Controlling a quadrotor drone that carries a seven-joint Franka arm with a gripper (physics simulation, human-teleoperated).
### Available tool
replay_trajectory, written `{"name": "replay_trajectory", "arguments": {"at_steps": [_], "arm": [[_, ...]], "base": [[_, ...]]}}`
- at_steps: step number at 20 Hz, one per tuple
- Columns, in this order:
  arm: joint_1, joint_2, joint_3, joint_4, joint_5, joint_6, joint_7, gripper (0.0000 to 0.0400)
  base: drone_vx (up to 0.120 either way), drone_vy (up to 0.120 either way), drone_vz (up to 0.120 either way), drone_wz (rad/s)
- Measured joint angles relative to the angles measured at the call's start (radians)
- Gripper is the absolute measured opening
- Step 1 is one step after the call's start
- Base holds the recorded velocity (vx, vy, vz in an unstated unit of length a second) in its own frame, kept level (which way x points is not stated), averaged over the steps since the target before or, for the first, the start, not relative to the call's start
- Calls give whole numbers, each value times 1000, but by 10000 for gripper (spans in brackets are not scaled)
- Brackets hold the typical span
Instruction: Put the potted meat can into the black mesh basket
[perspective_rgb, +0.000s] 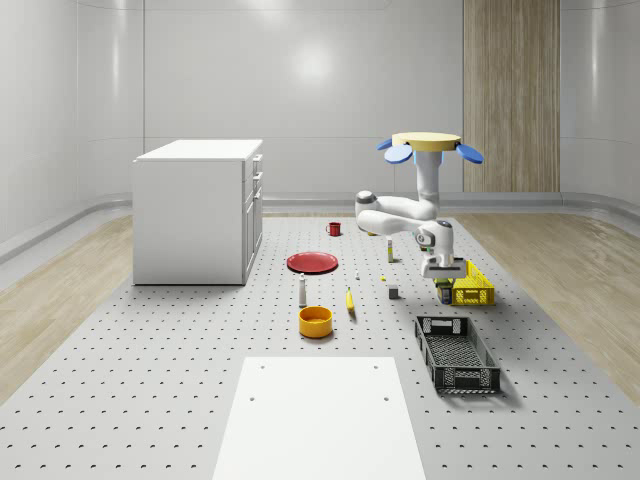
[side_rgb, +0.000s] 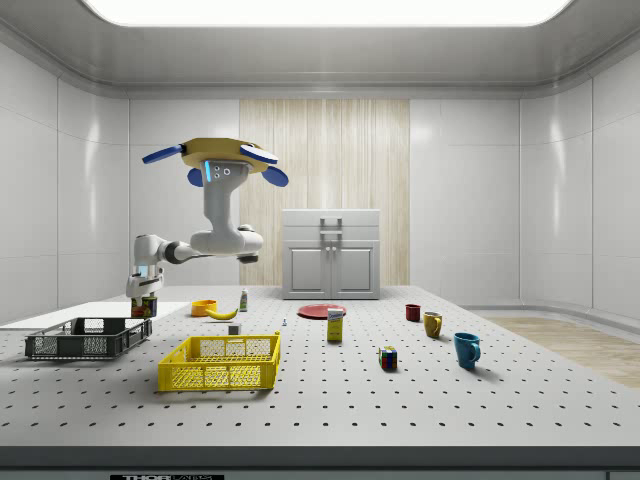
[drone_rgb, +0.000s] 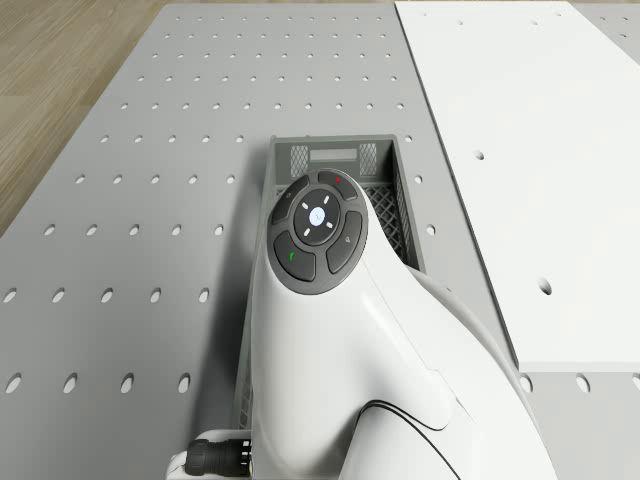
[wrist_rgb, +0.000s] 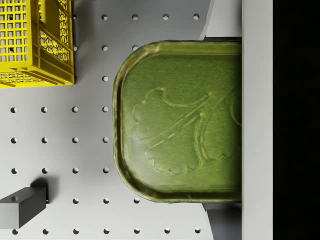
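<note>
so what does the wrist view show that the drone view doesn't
Wrist view alone: the green-topped potted meat can held in the pincer, a corner of the yellow plastic crate, and a small grey block. Drone view alone: the black mesh basket below the white arm, and a white panel. Both share the grey perforated table.

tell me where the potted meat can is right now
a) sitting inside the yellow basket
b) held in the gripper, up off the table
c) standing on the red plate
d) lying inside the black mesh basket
b: the gripper is shut on the potted meat can, which hangs above the table between the yellow basket and the black mesh basket, while the drone hovers above.
</note>
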Motion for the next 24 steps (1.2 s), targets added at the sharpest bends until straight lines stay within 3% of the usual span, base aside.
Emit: {"name": "replay_trajectory", "arguments": {"at_steps": [24], "arm": [[-1, -5, 1, 0, 2, 5, 1, 286]], "base": [[120, -20, 0, 0]]}}
